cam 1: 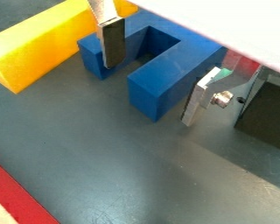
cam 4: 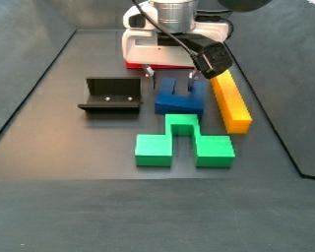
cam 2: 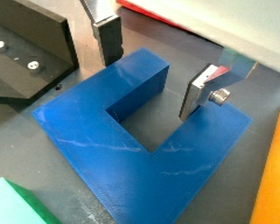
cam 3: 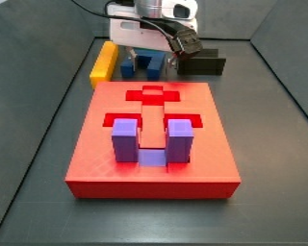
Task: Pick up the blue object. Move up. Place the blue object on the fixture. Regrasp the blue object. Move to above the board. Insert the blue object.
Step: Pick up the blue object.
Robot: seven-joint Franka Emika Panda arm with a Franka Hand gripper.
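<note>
Directly beneath the tool (cam 2: 154,66), the blue object (cam 2: 143,144) lies flat on the counter (cam 1: 130,166); the fingers (cam 1: 111,42) are spread and straddle one prong, apparently not yet touching it, which suggests the pick is about to begin. A yellow bar (cam 1: 38,48) lies just beside the block, and the fixture (cam 4: 111,95) stands near on the opposite side, so sideways room is tight; above is free.

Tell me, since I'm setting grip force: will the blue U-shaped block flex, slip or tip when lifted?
The blue object looks thick and solid, so probably rigid. Its faces look smooth, so it may slip. It lies flat, the gripper open astride one prong, off-centre, so it might tilt.
</note>
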